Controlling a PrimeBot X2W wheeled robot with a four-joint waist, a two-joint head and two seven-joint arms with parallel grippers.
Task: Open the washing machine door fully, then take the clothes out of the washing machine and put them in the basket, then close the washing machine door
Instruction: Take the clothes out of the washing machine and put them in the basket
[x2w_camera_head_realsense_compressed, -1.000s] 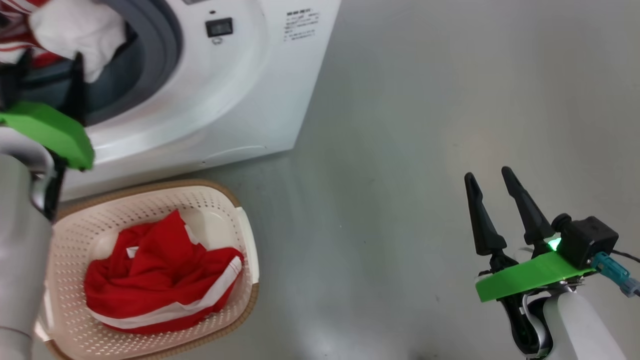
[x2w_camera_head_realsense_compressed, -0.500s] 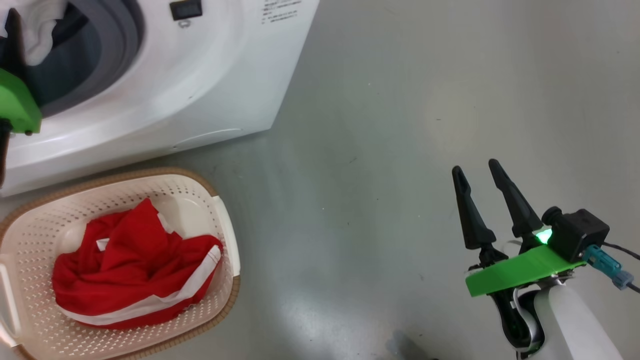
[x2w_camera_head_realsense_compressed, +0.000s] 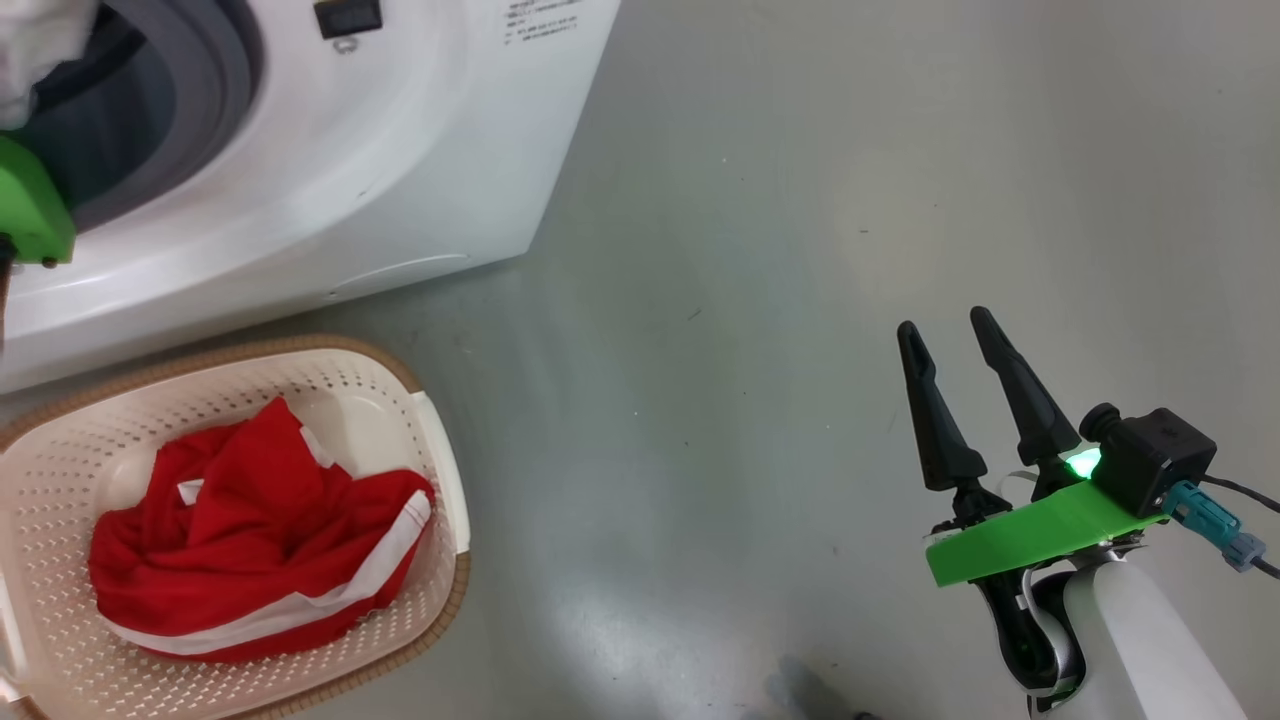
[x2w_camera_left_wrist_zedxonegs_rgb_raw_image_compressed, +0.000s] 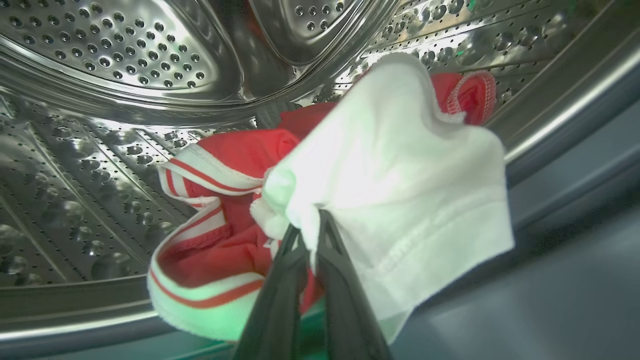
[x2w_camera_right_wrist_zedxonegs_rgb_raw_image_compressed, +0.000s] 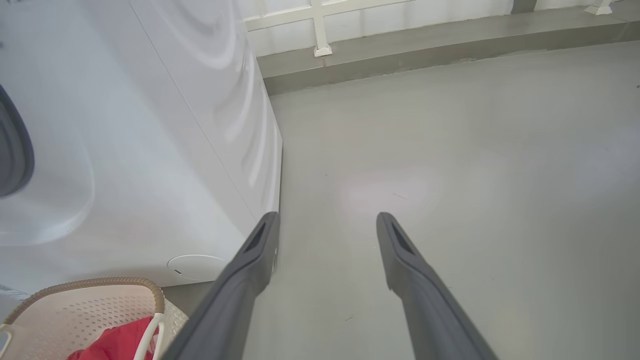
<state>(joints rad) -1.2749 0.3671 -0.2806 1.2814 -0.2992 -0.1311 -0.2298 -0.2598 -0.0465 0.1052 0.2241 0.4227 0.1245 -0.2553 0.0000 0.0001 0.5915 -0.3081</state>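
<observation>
White cloth (x2w_camera_left_wrist_zedxonegs_rgb_raw_image_compressed: 400, 170) nipped thinly in clamped left gripper (x2w_camera_left_wrist_zedxonegs_rgb_raw_image_compressed: 309, 222) inside drum (x2w_camera_left_wrist_zedxonegs_rgb_raw_image_compressed: 100, 60); right gripper (x2w_camera_head_realsense_compressed: 943, 320) spread, idle. Risks: slipping out mid-pull; dragging red garment (x2w_camera_left_wrist_zedxonegs_rgb_raw_image_compressed: 220, 240) along onto floor (x2w_camera_head_realsense_compressed: 750, 300), short of basket (x2w_camera_head_realsense_compressed: 400, 370).

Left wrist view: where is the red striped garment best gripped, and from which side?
Probably the red striped garment by its banded edge at the lip of the drum, from the front opening: it bulges free, while the white cloth, pinched in the left gripper, covers the rest.

Soft even light, pale sheen on floor (x2w_camera_head_realsense_compressed: 760, 250), white cloth (x2w_camera_left_wrist_zedxonegs_rgb_raw_image_compressed: 400, 175) overexposed, wrist views bent at edges
</observation>
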